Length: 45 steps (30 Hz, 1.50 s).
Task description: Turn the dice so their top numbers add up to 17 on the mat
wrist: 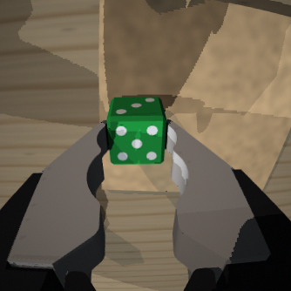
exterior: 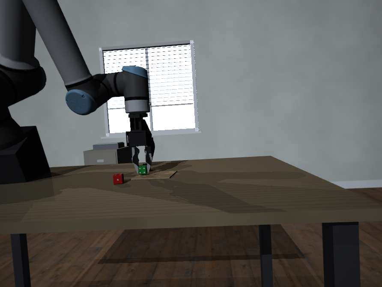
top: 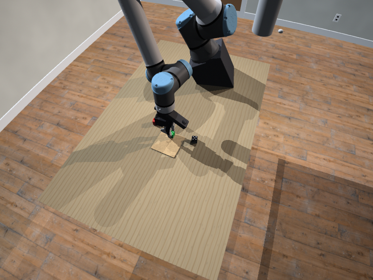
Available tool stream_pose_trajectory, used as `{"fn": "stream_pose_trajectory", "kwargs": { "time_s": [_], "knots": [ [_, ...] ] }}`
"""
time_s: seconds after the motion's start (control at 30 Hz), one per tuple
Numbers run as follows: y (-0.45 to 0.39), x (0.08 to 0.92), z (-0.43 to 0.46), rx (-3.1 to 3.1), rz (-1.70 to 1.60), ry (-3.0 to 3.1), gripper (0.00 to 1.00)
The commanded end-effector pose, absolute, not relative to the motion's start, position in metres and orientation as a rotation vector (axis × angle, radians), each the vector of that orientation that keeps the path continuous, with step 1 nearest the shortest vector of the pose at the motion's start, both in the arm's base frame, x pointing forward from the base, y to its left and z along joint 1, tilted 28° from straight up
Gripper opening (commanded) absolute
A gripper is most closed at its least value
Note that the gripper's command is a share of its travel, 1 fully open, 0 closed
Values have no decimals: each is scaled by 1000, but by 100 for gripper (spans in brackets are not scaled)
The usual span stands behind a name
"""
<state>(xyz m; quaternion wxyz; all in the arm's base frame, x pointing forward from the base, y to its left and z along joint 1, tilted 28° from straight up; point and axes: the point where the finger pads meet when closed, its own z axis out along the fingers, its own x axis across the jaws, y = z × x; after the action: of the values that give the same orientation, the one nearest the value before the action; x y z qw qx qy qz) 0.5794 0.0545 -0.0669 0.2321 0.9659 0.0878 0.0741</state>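
My gripper (top: 171, 134) (exterior: 142, 169) (wrist: 136, 123) is shut on the green die (top: 172, 133) (exterior: 142, 170) (wrist: 137, 132) and holds it at the back edge of the small tan mat (top: 164, 148) (exterior: 163, 175) (wrist: 226, 70). In the wrist view the die faces me with five pips, and a face with three pips shows behind it. The red die (top: 154, 121) (exterior: 118, 178) lies on the table left of the mat, mostly hidden behind the gripper in the top view. The black die (top: 194, 139) lies on the table just right of the mat.
The wooden table (top: 144, 204) (exterior: 234, 191) carries the robot's dark base (top: 212, 64) at its far end. A grey box (exterior: 98, 156) stands behind the table below the window.
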Motion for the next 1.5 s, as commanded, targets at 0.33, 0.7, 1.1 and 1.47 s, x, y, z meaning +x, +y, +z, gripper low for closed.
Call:
{"fn": "stream_pose_trajectory", "kwargs": {
  "time_s": [0.33,0.7,1.1,1.47],
  "knots": [
    [55,580,-66,2654,205,241,10],
    [55,580,-67,2654,205,241,10],
    [53,580,-70,2654,205,241,10],
    [53,580,-70,2654,205,241,10]
  ]
}}
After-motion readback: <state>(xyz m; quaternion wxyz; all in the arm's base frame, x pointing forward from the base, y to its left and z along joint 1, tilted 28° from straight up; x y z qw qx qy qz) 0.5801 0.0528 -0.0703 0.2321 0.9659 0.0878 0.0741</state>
